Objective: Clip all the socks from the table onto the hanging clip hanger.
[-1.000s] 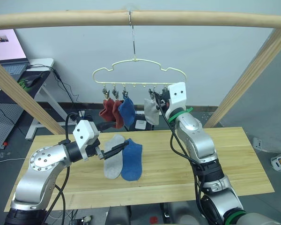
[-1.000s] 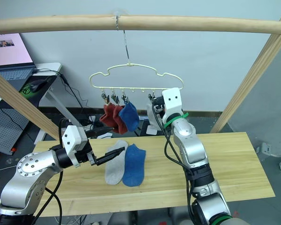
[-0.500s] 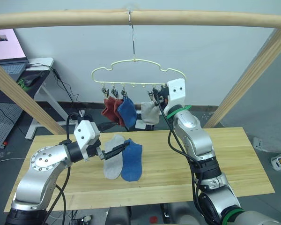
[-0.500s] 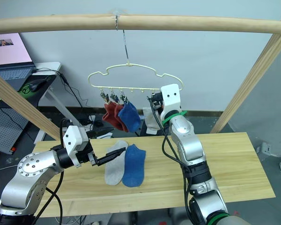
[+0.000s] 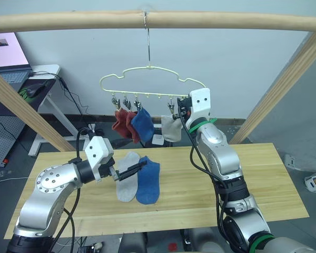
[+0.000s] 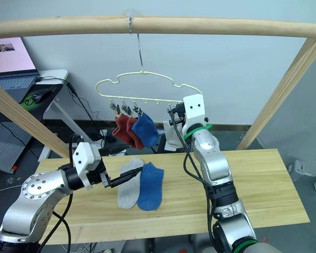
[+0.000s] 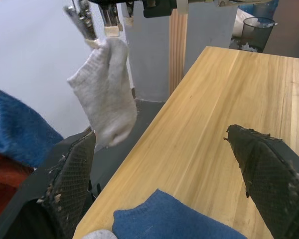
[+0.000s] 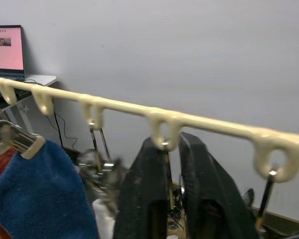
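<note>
1. The clip hanger (image 5: 152,84) is hung by its long hook from the wooden beam (image 5: 158,21) that runs across the top of the head views, at about 12 o'clock above the worktop (image 5: 253,179).
2. Four socks are clipped along the hanger's lower bar: two rust red socks (image 5: 122,122) at its 9 o'clock end, a blue sock (image 5: 142,125) touching them on the inner side, and a light grey sock (image 5: 171,128) further toward 3 o'clock.
3. Two socks are laid on the worktop, side by side and touching: a light grey sock (image 5: 127,176) and, at its 3 o'clock side, a blue sock (image 5: 149,180).
4. The right gripper (image 8: 173,149) is raised to the hanger's lower bar, just at the 3 o'clock side of the hanging grey sock. In the right wrist view its jaws are drawn nearly together around the thin wire of one clip (image 8: 167,164) hanging below a loop of the bar; whether that wire is actually pinched cannot be told.
5. The left gripper (image 5: 130,171) is held well above the worktop, above the lying grey sock at its toe-ward edge. In the left wrist view its jaws are spread wide and released, with nothing between them; the lying blue sock is seen beneath.
6. A laptop (image 5: 8,52) is seen on a side desk at 10 o'clock, behind the frame.
</note>
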You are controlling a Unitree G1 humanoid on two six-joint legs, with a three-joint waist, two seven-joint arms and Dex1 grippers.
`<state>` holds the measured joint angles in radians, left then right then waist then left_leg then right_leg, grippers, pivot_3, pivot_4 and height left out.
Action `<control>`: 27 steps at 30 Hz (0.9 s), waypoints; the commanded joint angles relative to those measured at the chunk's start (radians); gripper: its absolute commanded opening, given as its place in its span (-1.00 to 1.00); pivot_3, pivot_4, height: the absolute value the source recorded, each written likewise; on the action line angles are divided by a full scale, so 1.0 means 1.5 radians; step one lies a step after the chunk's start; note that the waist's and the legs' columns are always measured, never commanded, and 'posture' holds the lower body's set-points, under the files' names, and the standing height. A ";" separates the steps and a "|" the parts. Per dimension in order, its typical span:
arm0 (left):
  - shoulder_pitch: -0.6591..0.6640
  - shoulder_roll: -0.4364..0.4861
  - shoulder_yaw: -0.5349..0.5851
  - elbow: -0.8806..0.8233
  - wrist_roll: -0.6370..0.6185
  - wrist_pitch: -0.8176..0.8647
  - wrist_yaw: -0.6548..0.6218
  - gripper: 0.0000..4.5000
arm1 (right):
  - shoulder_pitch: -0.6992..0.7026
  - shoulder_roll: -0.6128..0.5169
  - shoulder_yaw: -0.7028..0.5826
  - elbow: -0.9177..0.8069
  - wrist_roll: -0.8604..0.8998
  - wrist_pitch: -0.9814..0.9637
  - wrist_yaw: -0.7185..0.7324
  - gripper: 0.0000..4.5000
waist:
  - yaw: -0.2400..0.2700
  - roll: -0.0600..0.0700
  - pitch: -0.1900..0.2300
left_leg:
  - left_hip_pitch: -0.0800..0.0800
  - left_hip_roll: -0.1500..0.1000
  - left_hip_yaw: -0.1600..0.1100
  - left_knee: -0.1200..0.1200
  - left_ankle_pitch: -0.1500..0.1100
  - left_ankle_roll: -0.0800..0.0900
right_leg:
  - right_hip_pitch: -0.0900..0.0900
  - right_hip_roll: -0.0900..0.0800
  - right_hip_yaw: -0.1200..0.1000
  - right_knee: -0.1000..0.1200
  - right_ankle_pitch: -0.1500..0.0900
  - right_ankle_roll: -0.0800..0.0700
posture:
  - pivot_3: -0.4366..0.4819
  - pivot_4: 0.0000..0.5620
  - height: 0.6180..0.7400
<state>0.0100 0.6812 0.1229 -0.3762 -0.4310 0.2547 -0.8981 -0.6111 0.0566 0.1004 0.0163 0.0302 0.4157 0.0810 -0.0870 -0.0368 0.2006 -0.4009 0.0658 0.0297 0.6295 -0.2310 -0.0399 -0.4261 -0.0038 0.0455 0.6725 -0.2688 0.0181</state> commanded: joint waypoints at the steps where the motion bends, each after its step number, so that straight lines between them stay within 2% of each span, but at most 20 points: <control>1: 0.011 -0.006 0.019 -0.011 0.000 -0.006 0.020 1.00 | -0.013 0.005 -0.006 -0.014 -0.001 -0.017 -0.008 -1.00 | 0.000 0.000 0.000 | 0.000 0.000 0.000 0.000 0.000 0.000 | 0.000 0.000 0.000 0.000 0.000 0.000 | -0.22 -0.30 1.00; 9: 0.040 -0.021 0.054 0.020 0.037 0.013 0.122 1.00 | -0.014 0.007 -0.007 -0.016 0.000 -0.015 -0.006 -1.00 | 0.000 0.000 0.000 | 0.000 0.000 0.000 0.000 0.000 0.000 | 0.000 0.000 0.000 0.000 0.000 0.000 | -0.22 -0.29 1.00; 14: 0.046 -0.065 0.056 0.109 0.097 0.045 0.233 1.00 | -0.019 0.009 -0.008 -0.018 0.002 -0.012 -0.005 -1.00 | 0.000 0.000 0.000 | 0.000 0.000 0.000 0.000 0.000 0.000 | 0.000 0.000 0.000 0.000 0.000 0.000 | -0.22 -0.27 1.00; 19: 0.018 -0.099 0.020 0.193 0.124 0.063 0.252 1.00 | -0.022 0.009 -0.007 -0.021 0.004 -0.007 -0.001 -1.00 | 0.000 0.000 0.001 | 0.000 0.000 0.000 0.000 0.000 0.000 | 0.000 0.000 -0.001 0.000 0.000 -0.001 | -0.22 -0.25 1.00; 27: -0.077 -0.161 -0.038 0.355 0.160 0.059 0.266 1.00 | -0.019 0.014 -0.001 -0.026 0.004 -0.002 0.001 -1.00 | 0.002 -0.001 0.001 | 0.000 0.000 0.000 0.000 0.000 0.000 | 0.000 0.000 -0.001 0.000 0.001 -0.002 | -0.24 -0.23 1.00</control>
<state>-0.0927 0.4478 0.0766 0.1385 -0.2005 0.3608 -0.4998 -0.6175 0.0656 0.0988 0.0153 0.0280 0.4208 0.0864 -0.0842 -0.0381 0.2027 -0.4010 0.0653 0.0297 0.6295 -0.2310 -0.0400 -0.4261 -0.0045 0.0436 0.6729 -0.2666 0.0146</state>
